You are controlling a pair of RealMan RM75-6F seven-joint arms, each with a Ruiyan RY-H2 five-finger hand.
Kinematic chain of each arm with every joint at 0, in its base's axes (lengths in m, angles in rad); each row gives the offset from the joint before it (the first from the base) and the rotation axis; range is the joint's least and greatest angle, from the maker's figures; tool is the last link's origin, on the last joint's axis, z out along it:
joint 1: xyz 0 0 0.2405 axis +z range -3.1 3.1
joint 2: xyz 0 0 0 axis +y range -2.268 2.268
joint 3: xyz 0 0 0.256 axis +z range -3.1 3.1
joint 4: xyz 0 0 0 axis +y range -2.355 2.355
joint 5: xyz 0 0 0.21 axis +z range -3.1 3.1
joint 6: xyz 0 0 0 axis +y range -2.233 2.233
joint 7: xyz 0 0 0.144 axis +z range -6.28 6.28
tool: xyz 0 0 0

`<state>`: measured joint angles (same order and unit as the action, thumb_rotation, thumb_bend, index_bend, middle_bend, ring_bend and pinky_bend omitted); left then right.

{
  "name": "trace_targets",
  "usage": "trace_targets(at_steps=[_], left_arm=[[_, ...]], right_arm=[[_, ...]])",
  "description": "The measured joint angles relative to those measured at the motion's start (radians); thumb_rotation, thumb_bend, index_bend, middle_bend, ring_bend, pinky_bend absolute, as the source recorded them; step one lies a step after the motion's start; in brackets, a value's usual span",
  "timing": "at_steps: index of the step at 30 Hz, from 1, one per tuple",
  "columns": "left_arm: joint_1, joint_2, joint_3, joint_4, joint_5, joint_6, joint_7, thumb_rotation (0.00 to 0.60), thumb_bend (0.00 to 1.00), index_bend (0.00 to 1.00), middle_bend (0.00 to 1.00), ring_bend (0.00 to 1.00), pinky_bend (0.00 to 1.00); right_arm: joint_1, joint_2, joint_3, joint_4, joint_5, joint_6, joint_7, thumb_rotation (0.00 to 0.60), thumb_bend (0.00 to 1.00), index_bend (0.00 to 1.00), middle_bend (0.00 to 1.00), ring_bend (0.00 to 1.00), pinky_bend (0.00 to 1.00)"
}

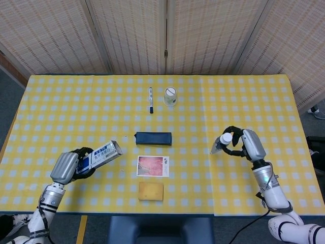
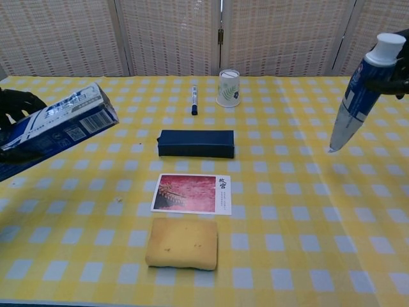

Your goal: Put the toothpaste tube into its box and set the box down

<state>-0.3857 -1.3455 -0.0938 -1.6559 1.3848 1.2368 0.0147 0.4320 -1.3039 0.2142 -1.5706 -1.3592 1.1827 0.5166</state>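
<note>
From the head view both hands show whole: the left hand (image 1: 71, 165) sits at about eight o'clock on the table (image 1: 254, 101), its fingers wrapped around the box (image 1: 101, 154), and the right hand (image 1: 244, 144) sits at about four o'clock with dark fingers (image 1: 232, 150) curled round the upper part of the tube (image 1: 222, 142). The chest view gives far less of the hands, only dark fingertips at either edge of the frame, but it makes the tilt of things plainer. There the tube (image 2: 360, 91) is in the air above the cloth at about two o'clock, nearly upright, white cap at the top and crimped tail pointing down and slightly to the left, its long axis a steep slant. The box (image 2: 61, 123) lies long and low in the left hand (image 2: 14, 107), its long axis slanting up to the right, its far end aimed toward the middle of the table; whether that end is open I cannot tell. Between the two, on the cloth, lie a dark case (image 1: 153, 138), a card (image 1: 153, 166) just below it, and a sponge (image 1: 151, 191) at six o'clock. At twelve o'clock a pen (image 1: 151, 99) lies beside a paper cup (image 1: 170, 96).
</note>
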Motion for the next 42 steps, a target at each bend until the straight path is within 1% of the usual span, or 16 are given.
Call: trace_targets(at_steps=[4, 5, 8, 14, 20, 29, 35, 42], left_arm=[[0.003, -0.019, 0.001, -0.020, 0.005, 0.012, 0.018, 0.600, 0.30, 0.49, 0.50, 0.49, 0.58], [0.005, -0.030, 0.002, -0.031, 0.007, 0.017, 0.011, 0.600, 0.30, 0.49, 0.50, 0.49, 0.58], [0.007, -0.062, 0.004, -0.044, 0.020, 0.025, -0.017, 0.600, 0.30, 0.49, 0.50, 0.49, 0.58], [-0.001, -0.126, 0.004, -0.046, 0.052, 0.034, -0.034, 0.600, 0.30, 0.50, 0.50, 0.49, 0.58], [-0.025, -0.167, -0.019, -0.079, 0.053, 0.027, -0.015, 0.600, 0.30, 0.50, 0.50, 0.49, 0.58], [-0.064, -0.218, -0.064, -0.107, 0.016, -0.007, -0.056, 0.600, 0.30, 0.50, 0.50, 0.49, 0.58], [-0.086, -0.250, -0.069, -0.102, 0.001, -0.041, -0.097, 0.600, 0.30, 0.50, 0.51, 0.49, 0.58], [-0.097, -0.276, -0.069, -0.096, -0.005, -0.051, -0.128, 0.600, 0.30, 0.50, 0.51, 0.49, 0.58]], right_arm=[[-0.013, 0.033, 0.034, -0.078, -0.005, 0.014, 0.208, 0.600, 0.37, 0.79, 0.63, 0.71, 0.63], [-0.015, 0.042, 0.047, -0.101, -0.006, 0.016, 0.267, 0.600, 0.37, 0.79, 0.63, 0.72, 0.64], [-0.018, 0.058, 0.081, -0.159, -0.010, 0.026, 0.385, 0.600, 0.37, 0.79, 0.63, 0.72, 0.64], [-0.006, 0.054, 0.130, -0.230, 0.015, 0.016, 0.514, 0.600, 0.37, 0.79, 0.63, 0.72, 0.65], [0.024, 0.017, 0.152, -0.261, 0.038, -0.016, 0.552, 0.600, 0.37, 0.79, 0.63, 0.72, 0.65], [0.072, -0.014, 0.181, -0.269, 0.091, -0.107, 0.615, 0.600, 0.37, 0.79, 0.63, 0.72, 0.65], [0.100, -0.017, 0.201, -0.279, 0.110, -0.162, 0.650, 0.600, 0.37, 0.79, 0.63, 0.72, 0.65], [0.119, -0.009, 0.221, -0.289, 0.114, -0.212, 0.701, 0.600, 0.37, 0.79, 0.63, 0.72, 0.65]])
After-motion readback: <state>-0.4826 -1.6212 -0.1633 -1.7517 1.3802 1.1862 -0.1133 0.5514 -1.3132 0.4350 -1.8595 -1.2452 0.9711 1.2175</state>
